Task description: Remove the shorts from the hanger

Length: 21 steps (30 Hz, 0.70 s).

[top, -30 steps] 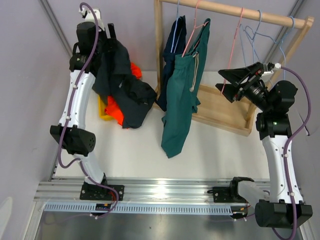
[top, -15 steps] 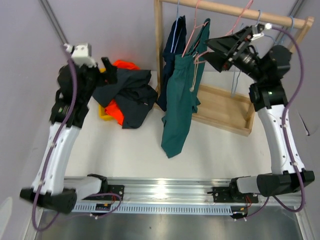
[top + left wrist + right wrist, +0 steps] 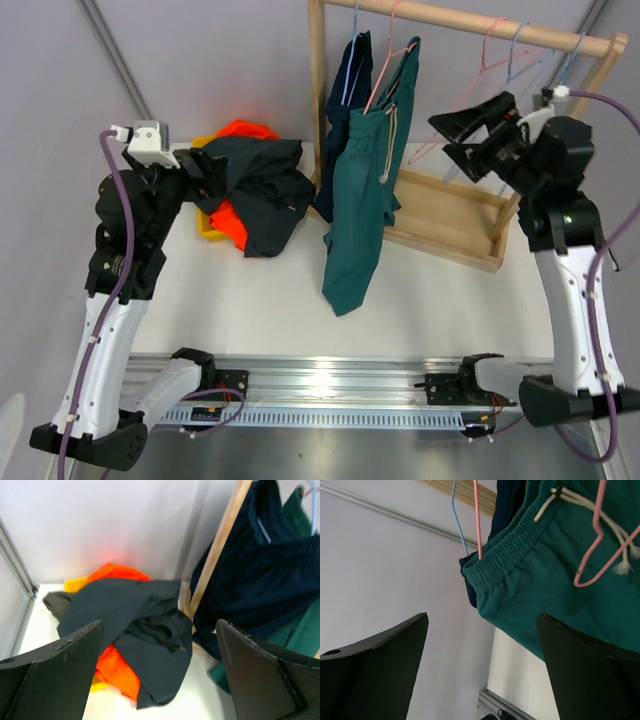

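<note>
While teal shorts (image 3: 355, 210) hang, right claw (image 3: 462, 142) gapes

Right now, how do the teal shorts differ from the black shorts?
The teal shorts hang full length from a pink hanger on the wooden rack; the black shorts lie crumpled on the table, off any hanger. The teal shorts show a white drawstring; the black shorts partly cover orange shorts. Both are soft fabric.

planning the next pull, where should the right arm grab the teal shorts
Probably pinch the gathered elastic waistband of the teal shorts, beside the pink hanger, coming from the right: that edge bunches thick and faces the open right gripper.
</note>
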### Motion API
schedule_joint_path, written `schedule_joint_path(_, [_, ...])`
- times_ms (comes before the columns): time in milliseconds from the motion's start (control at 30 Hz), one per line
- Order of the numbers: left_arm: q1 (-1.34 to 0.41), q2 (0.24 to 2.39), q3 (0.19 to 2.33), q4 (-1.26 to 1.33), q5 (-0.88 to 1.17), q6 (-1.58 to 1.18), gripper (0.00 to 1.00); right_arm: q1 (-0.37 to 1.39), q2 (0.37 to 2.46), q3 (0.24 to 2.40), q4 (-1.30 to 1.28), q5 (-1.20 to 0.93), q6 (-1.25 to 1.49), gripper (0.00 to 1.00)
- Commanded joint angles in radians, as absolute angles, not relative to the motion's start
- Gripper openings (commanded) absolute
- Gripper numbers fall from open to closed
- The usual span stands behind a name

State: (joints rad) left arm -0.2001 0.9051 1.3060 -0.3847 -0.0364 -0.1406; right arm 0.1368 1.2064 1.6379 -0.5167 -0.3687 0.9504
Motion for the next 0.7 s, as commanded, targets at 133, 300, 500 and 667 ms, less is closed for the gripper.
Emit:
schedule_joint_path(133, [-0.198,0.910,1.284,-0.362,0.035,-0.182,0.99,0.144,1.181,1.860,-0.559,-0.469,0.962,0.97])
schedule_joint_path(300, [-0.198,0.887,1.269,-0.350,0.049,-0.204,0.99,0.205,1.323,1.927,-0.417,-0.499,1.034,0.96])
schedule_joint_path(500, [-0.199,0.865,1.264,-0.373,0.046,-0.199,0.99,0.255,1.554,1.976,-0.221,-0.521,1.061,0.92])
schedule_joint_path(667, [-0.198,0.842,1.226,-0.364,0.055,-0.201,0.99,0.307,1.779,2.086,-0.179,-0.508,0.983,0.90])
